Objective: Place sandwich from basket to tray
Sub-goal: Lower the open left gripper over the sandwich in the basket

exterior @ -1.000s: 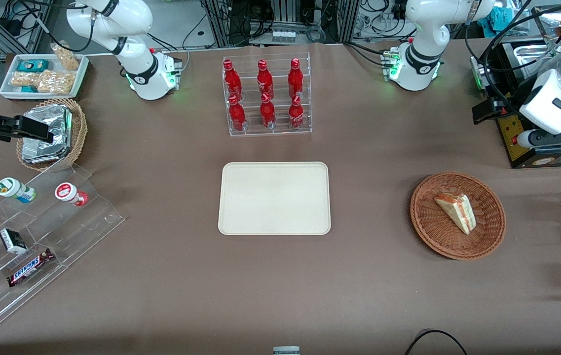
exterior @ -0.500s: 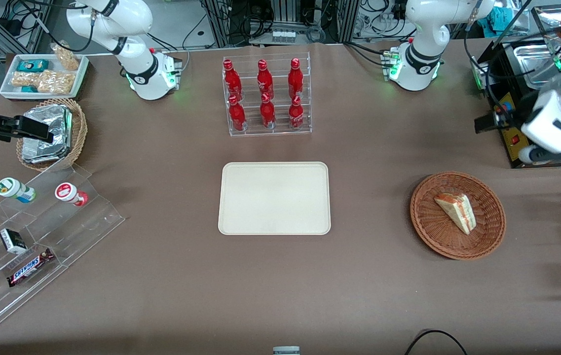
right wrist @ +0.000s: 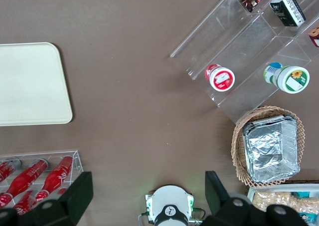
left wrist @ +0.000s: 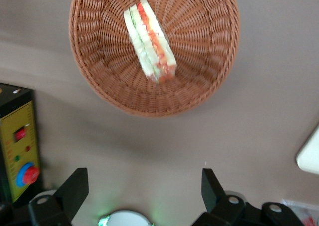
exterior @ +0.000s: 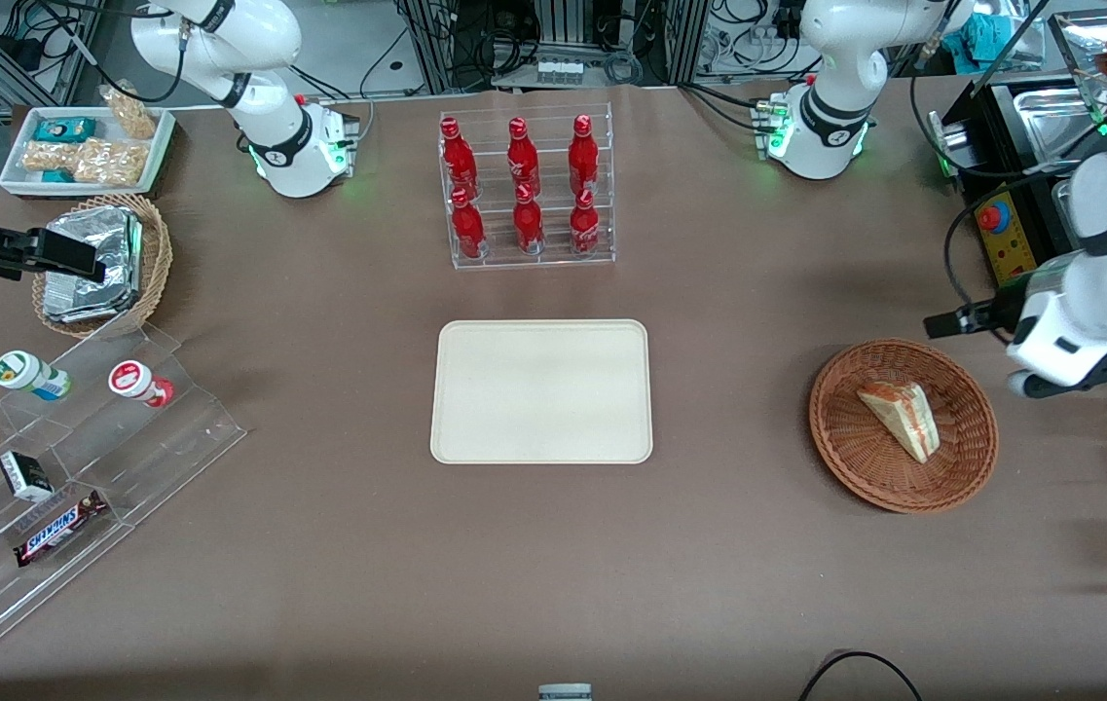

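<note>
The sandwich (exterior: pixel 899 419) (left wrist: pixel 149 41), a white wedge with red and green filling, lies in the reddish-brown wicker basket (exterior: pixel 855 458) (left wrist: pixel 204 61) toward the working arm's end of the table. My left gripper (exterior: pixel 942 323) (left wrist: pixel 142 186) hangs open and empty above the table, just farther from the front camera than the basket's rim. Its two black fingers (left wrist: pixel 75 186) stand wide apart with only bare tablecloth between them. The cream tray (exterior: pixel 541 391) (right wrist: pixel 30 84) lies flat in the middle of the table with nothing on it.
A yellow-and-black control box (exterior: pixel 1011 243) (left wrist: pixel 20 141) stands close to the gripper. A clear rack of red bottles (exterior: pixel 526 190) stands farther back than the tray. A tan basket of foil packs (exterior: pixel 100 263) and a stepped clear shelf (exterior: pixel 76 458) sit toward the parked arm's end.
The left arm has swung down and nearer to the front camera, bringing the gripper up to the basket's rim. The sandwich, basket and tray have not moved.
</note>
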